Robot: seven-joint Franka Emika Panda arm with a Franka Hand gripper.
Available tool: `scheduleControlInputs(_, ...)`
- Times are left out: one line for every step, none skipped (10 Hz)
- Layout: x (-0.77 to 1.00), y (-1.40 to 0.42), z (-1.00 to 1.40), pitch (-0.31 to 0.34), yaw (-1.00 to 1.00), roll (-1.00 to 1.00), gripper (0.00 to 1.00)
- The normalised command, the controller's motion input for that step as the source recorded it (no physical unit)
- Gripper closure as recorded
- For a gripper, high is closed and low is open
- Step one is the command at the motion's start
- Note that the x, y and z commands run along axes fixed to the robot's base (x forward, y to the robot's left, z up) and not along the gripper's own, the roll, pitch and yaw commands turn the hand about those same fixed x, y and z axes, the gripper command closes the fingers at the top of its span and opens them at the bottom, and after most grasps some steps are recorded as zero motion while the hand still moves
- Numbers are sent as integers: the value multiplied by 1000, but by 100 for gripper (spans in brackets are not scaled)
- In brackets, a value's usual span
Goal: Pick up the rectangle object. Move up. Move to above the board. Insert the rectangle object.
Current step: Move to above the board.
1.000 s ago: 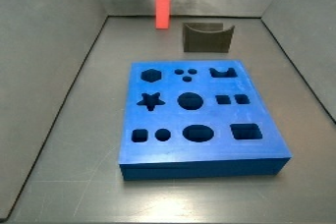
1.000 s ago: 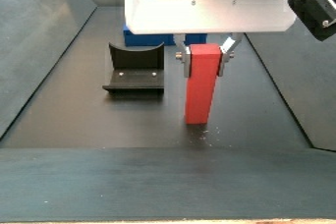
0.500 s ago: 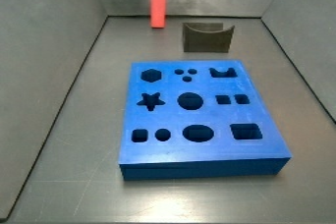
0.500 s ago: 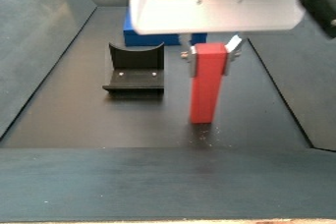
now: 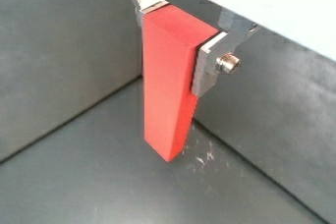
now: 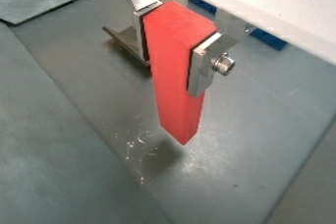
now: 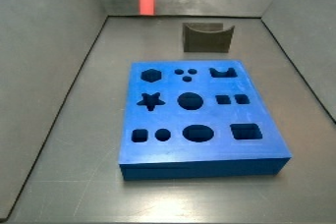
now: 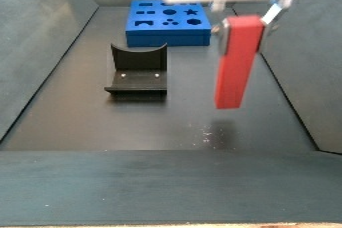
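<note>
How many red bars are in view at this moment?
1. The single red bar hangs upright, clamped in the end effector, lifted off the floor beyond the far end of the blue board near the fixture. No others visible.

The rectangle object [image 8: 238, 62], a slim red-orange bar, hung upright above the grey floor, clamped near its upper end between the fingers of the gripper [image 5: 178, 33]. The board [image 7: 203, 116], a thick blue slab with dark cut-out holes, lay flat well apart from it.
</note>
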Motion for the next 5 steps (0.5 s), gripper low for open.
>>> scheduleControlInputs(-267,-19,1000,27,18,90,100)
scheduleControlInputs(-254,-17,1000,20,18,85,100)
scheduleControlInputs(-238,-16,1000,17,15,74,100)
scheduleControlInputs(-226,-16,1000,12,14,72,100)
scheduleControlInputs(-217,-16,1000,7,13,68,100)
